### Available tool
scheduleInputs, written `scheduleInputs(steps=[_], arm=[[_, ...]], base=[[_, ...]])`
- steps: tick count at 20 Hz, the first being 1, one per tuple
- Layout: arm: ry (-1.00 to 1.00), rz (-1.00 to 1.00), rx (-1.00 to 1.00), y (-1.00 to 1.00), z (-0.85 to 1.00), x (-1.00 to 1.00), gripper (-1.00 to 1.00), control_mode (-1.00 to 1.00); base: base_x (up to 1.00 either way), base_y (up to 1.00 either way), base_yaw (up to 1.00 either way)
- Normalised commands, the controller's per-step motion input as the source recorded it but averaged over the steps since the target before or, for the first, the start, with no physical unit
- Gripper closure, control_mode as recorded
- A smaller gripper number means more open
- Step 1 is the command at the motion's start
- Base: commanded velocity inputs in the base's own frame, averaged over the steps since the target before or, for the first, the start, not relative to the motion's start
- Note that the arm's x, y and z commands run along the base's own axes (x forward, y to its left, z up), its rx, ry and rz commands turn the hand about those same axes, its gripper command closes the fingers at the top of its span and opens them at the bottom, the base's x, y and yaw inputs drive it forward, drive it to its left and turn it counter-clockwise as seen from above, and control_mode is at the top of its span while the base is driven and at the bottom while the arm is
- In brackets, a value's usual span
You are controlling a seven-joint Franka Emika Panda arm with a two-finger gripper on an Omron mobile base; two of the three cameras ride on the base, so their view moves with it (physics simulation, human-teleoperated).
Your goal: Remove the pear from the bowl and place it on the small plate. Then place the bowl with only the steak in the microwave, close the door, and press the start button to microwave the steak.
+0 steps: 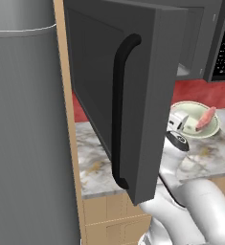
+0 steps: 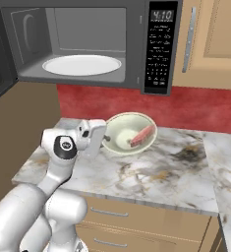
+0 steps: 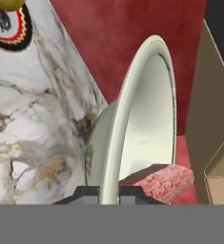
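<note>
The pale bowl (image 2: 121,129) sits on the marble counter (image 2: 156,172) below the microwave (image 2: 135,29), with the pinkish steak (image 2: 142,135) leaning against its right wall. My gripper (image 2: 105,139) is at the bowl's left rim. In the hand view its fingertips (image 3: 88,192) straddle the thin rim of the bowl (image 3: 147,119) and press it from both sides, the steak (image 3: 163,183) just beyond. The yellow pear (image 3: 8,4) rests on the small red-rimmed plate (image 3: 11,33) at the top left corner. The door (image 1: 133,95) hangs wide open.
The open door with its black handle (image 1: 118,110) juts out over the counter's left part. A white turntable (image 2: 82,65) lies inside the cavity. The keypad (image 2: 158,54) is on the microwave's right. A red backsplash (image 2: 195,108) and wooden cabinets (image 2: 215,39) stand behind.
</note>
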Motion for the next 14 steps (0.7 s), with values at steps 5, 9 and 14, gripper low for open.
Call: scheduleInputs(steps=[5, 9, 14], arm=[[0.01, 0.06, 0.08, 0.04, 0.16, -0.46, 1.00, -1.00], [0.06, 0.05, 0.04, 0.00, 0.23, -0.56, 1.00, -1.00], [-0.01, 0.13, -0.05, 0.13, 0.40, -0.48, 1.00, -1.00]], base=[[0.00, 0.00, 0.00], [0.00, 0.00, 0.00], [0.00, 0.00, 0.00]])
